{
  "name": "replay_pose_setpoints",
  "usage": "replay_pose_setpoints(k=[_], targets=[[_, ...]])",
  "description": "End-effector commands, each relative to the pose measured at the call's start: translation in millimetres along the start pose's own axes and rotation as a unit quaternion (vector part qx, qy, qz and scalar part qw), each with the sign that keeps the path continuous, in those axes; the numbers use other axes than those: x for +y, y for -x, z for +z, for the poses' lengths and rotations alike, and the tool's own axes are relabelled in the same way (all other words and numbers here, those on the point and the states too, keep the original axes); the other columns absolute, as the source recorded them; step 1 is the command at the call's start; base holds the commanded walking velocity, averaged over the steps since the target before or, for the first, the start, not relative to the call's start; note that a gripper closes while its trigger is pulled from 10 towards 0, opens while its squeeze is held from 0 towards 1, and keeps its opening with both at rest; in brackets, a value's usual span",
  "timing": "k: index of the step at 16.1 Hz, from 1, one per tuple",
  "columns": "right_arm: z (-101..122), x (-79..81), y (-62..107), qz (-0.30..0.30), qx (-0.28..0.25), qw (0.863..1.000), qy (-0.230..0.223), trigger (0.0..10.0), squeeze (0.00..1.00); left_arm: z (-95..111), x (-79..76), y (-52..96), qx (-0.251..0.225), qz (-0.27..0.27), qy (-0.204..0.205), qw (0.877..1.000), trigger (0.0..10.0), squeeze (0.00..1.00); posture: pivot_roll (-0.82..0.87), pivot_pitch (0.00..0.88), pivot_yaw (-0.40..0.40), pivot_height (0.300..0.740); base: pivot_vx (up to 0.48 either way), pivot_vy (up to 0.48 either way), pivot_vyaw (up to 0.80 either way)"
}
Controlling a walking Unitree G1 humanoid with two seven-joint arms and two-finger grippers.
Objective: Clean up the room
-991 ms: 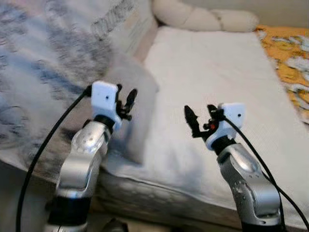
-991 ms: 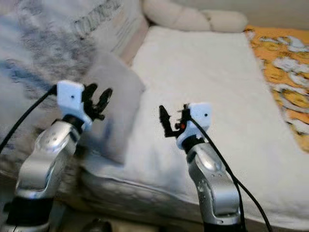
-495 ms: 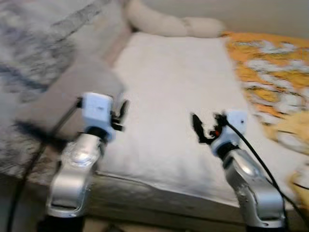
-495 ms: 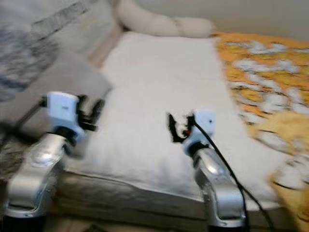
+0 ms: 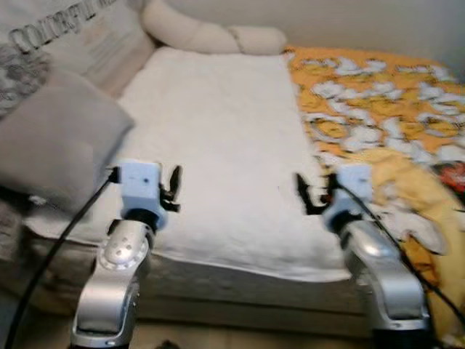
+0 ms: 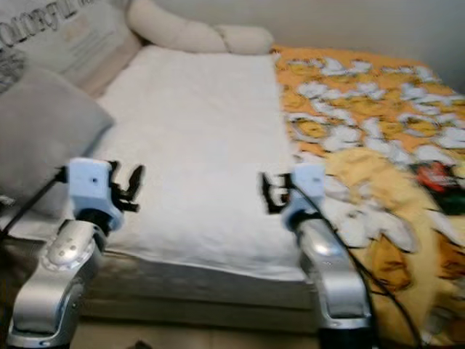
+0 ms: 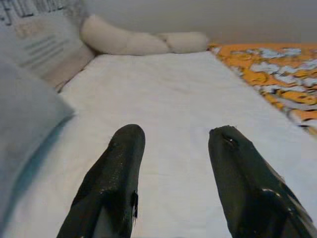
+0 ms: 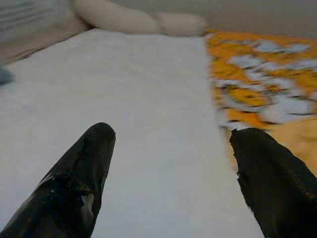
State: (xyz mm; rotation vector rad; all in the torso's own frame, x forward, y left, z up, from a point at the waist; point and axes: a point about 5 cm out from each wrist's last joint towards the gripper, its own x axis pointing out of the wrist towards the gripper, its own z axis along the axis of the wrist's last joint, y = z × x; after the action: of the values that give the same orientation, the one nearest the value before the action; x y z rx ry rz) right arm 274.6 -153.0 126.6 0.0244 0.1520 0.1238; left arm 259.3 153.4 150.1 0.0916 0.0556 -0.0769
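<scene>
A bed with a white sheet (image 5: 218, 123) lies before me. An orange blanket with white figures (image 5: 370, 102) covers its right side and hangs rumpled over the near right corner. My left gripper (image 5: 173, 190) is raised over the bed's near edge, open and empty, with its fingers (image 7: 124, 163) apart above the sheet. Over the sheet, beside the blanket's edge, my right gripper (image 5: 311, 195) is also open and empty, and its fingers (image 8: 94, 158) are spread wide.
A grey pillow (image 5: 54, 138) lies at the bed's left edge with a printed cushion (image 5: 69, 36) behind it. A cream knotted cushion (image 5: 211, 35) rests at the head. A small red and dark object (image 6: 430, 176) sits on the blanket at the right.
The camera has swung right: the pillows slid toward the left edge and the orange blanket came into view. Both arms hold the same raised, open pose.
</scene>
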Motion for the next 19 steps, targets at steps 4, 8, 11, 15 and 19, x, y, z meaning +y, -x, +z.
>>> replay_pose_setpoints(k=[4,8,11,15,19], targets=[[3.5,6.6,-1.1,0.024,-0.010,0.999,0.019,10.0,0.00,2.3,6.2,-5.2,-0.005,0.014,-0.003,1.000,10.0,0.00,0.00,0.000,-0.031,0.740,0.000,-0.458,0.18],[0.9,-0.1,-1.8,0.013,-0.006,1.000,0.010,10.0,0.00,3.2,5.9,-5.1,-0.009,0.012,-0.008,1.000,10.0,0.00,0.00,0.000,-0.036,0.740,0.000,-0.459,0.78],[-0.3,-4.8,-2.8,0.009,-0.003,1.000,0.015,10.0,0.00,2.4,5.0,-4.8,-0.009,0.010,-0.010,1.000,10.0,0.00,0.00,0.000,-0.037,0.740,0.000,-0.459,0.80],[-0.6,-8.1,-3.7,0.003,-0.002,1.000,0.012,10.0,0.00,3.6,4.1,-6.6,-0.012,0.008,-0.013,1.000,10.0,0.00,0.00,0.000,-0.036,0.740,0.000,-0.460,0.80],[-2.6,-9.6,-1.8,-0.005,0.001,1.000,-0.003,10.0,0.00,4.0,4.8,-8.5,-0.012,0.007,-0.015,1.000,10.0,0.00,-0.01,0.000,-0.029,0.740,0.000,-0.463,0.00]])
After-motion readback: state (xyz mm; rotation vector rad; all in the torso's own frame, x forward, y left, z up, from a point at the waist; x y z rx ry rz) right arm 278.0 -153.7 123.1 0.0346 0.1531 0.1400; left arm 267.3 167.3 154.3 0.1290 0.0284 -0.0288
